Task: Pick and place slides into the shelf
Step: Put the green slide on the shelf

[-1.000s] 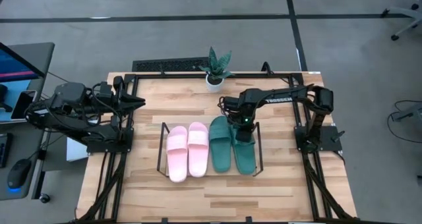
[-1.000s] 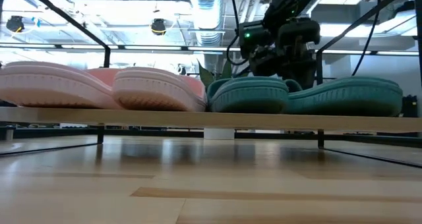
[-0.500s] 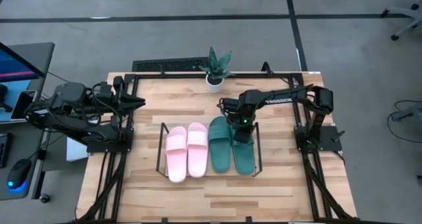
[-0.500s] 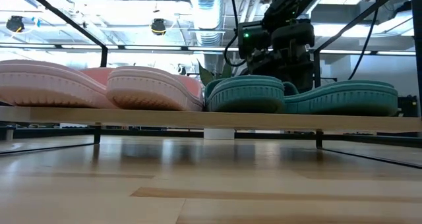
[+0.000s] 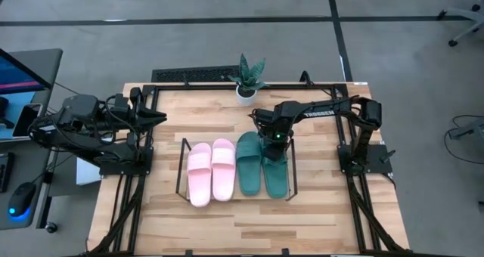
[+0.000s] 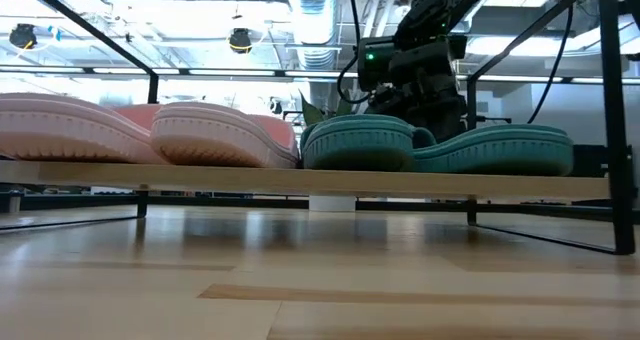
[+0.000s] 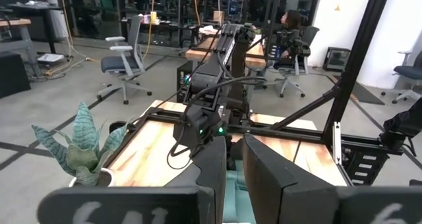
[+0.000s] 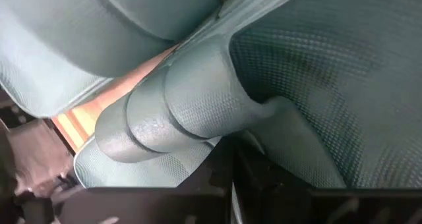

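White lettering, reading "TROSSEN", marks the right arm, whose end effector (image 5: 274, 148) is clamped on the strap of the right dark green foam slide (image 5: 276, 171) in the black wire shelf (image 5: 181, 166).

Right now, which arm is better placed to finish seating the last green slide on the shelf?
The right. Its gripper is down on the outer green slide at the shelf, its fingers at the strap in the right wrist view. The left gripper waits off by the table's left edge, far from all slides.
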{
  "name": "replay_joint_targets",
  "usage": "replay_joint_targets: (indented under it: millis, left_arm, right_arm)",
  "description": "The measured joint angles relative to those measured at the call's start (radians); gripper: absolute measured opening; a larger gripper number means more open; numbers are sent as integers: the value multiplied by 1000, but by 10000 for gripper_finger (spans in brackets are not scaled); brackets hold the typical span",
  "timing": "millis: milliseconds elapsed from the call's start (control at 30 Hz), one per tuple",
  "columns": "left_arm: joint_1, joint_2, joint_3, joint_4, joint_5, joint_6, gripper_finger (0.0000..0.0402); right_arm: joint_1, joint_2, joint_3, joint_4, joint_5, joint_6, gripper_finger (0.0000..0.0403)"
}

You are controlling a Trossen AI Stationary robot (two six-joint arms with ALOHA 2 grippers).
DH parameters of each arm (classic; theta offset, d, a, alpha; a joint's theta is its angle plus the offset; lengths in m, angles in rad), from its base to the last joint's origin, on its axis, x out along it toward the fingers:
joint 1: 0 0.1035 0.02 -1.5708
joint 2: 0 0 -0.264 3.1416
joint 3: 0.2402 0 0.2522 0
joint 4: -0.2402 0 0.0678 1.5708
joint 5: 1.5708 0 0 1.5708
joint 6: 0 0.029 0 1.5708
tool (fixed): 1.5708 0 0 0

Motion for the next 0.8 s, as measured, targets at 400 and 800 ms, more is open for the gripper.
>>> replay_joint_targets:
  millis: [400,800]
  left_arm:
    - [0,0,0,-4,0,-6,41]
    - [0,0,0,-6,2,-8,41]
  right_arm:
    - [40,-26,-48,50,-27,61,0]
    - [19,-127,-48,-20,78,103,0]
